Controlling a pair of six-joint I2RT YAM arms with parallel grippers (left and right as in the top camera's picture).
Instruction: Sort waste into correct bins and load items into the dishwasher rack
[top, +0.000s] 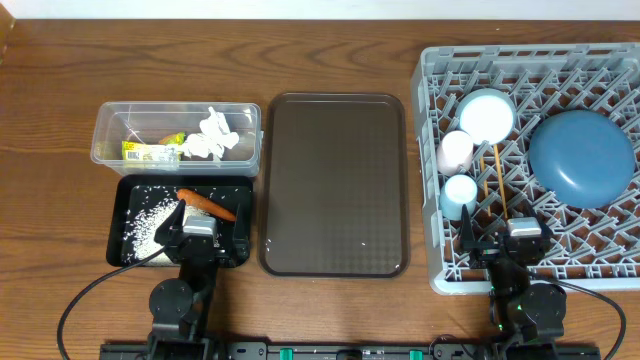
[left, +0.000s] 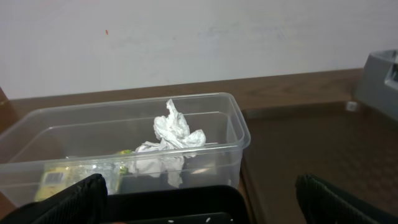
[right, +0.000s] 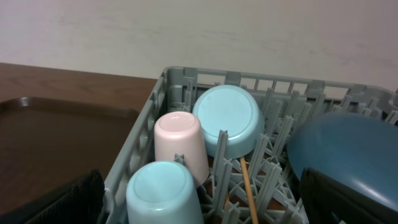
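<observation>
The square grey plastic dishwasher rack (top: 428, 170), at far right, is carrying one round dark blue bowl (top: 582, 157), one light blue bowl (top: 487, 114), one pink cup (top: 456, 150), one light blue cup (top: 460, 191) and two wooden chopsticks (top: 494, 175). The clear plastic container (top: 105, 135) is holding one white tissue (top: 215, 135) and one yellow-green wrapper (top: 150, 152); the black tray (top: 118, 225), one orange carrot (top: 206, 204) and rice (top: 148, 220). The left gripper (left: 199, 193) and right gripper (right: 199, 193) are gaping wide.

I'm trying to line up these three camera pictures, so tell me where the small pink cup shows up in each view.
Overhead: the pink cup sits in the left part of the grey rack, between the light blue bowl and the light blue cup.
Left wrist: not in it.
Right wrist: lower centre, base toward the camera.
Shared landmark: the dark brown tray, centre overhead, right in left wrist, left in right wrist.
</observation>
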